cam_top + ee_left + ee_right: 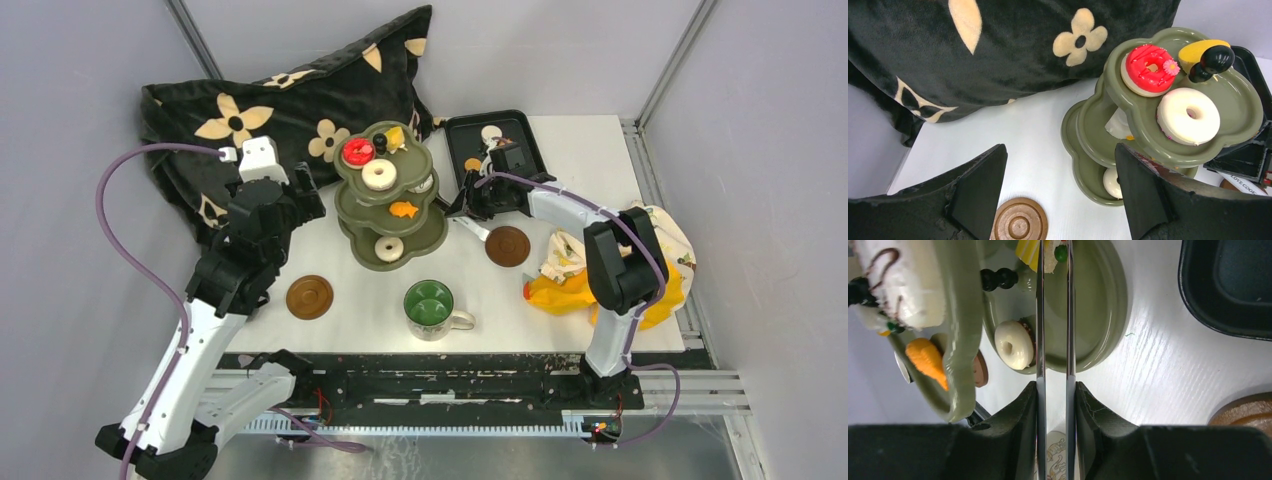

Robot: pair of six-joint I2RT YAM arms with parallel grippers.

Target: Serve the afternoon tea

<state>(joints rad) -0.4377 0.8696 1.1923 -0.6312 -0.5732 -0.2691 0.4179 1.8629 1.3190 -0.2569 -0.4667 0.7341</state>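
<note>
While the left claw [1059,152] hangs wide open and empty, the right claw [1054,390] is clamped on the tongs [1040,330], which point left across the stand [1115,300]; their tips reach a yellow cake [1028,249].

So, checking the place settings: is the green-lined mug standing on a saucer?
No, the mug stands on the white table, apart from the left saucer and the right saucer.
</note>
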